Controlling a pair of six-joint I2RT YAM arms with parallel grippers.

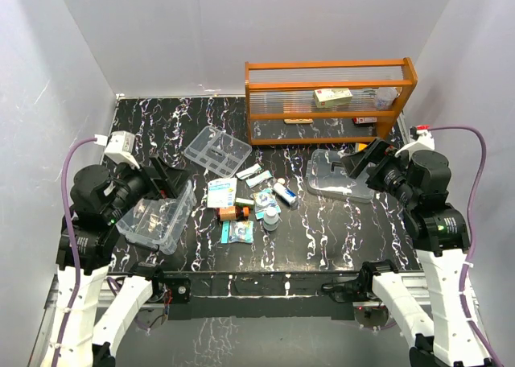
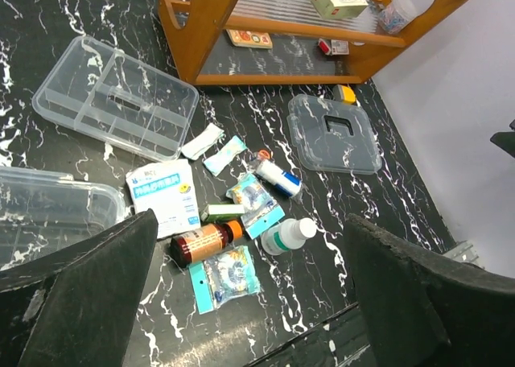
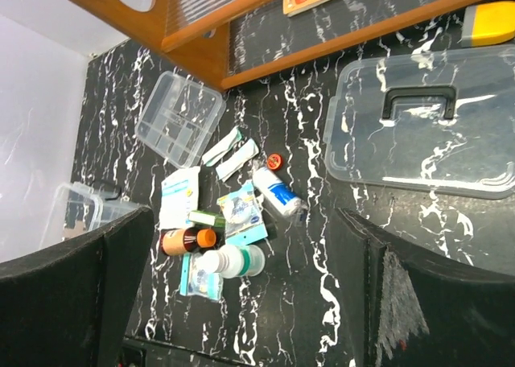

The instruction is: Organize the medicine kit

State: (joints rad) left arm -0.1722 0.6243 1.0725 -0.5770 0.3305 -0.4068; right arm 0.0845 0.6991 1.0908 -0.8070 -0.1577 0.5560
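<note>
While the medicine kit lay apart in three pieces, its clear box sat near the left edge of the table. The divided insert tray lay further back, left of the middle, and the lid with the dark handle lay towards the right edge. Small packets and bottles were scattered in the middle, between box and lid. The left gripper stood wide apart and empty high over the back of the box; the right gripper, also spread and empty, hung above the lid. An orange rack stood along the far edge.
</note>
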